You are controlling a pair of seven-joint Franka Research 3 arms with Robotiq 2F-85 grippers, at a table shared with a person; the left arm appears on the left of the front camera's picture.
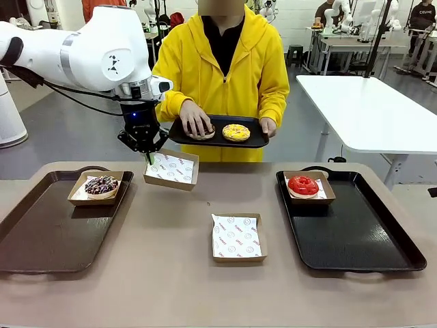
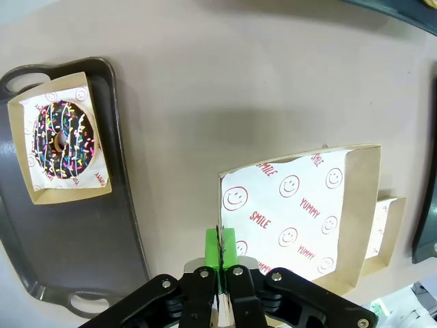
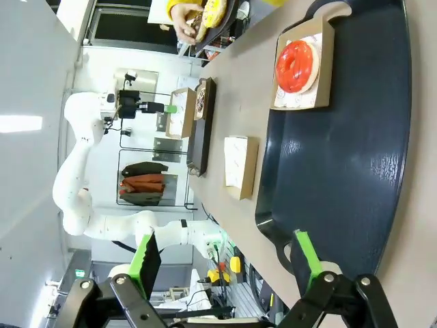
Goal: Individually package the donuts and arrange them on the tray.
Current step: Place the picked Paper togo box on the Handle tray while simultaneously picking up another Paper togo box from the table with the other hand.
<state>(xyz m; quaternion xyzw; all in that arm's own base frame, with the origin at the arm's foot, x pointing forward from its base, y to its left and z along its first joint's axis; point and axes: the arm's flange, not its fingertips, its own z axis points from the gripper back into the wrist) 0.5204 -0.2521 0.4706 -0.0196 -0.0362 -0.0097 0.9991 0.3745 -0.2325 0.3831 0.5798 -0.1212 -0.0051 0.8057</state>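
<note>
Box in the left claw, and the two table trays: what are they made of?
Box: looks like matte brown cardboard, folded walls, lined with white printed paper. Left tray and right tray: probably hard plastic, dark and smooth; the right one reflects light glossily.

Table (image 1: 171, 287): tan top, and it's spread right across the front view.
Left side: dark brown left tray (image 1: 41, 239) with loop handles, flat on the tabletop.
Right side: black right tray (image 1: 355, 239), also flat, well apart from the other.
Middle: empty box (image 1: 237, 238), a paper one with a printed liner, sitting on bare table between the trays, nearer the right one.
Far left-centre: tilted box (image 1: 171, 169) just beyond the left tray's far corner. It's held clear of the table.
</note>
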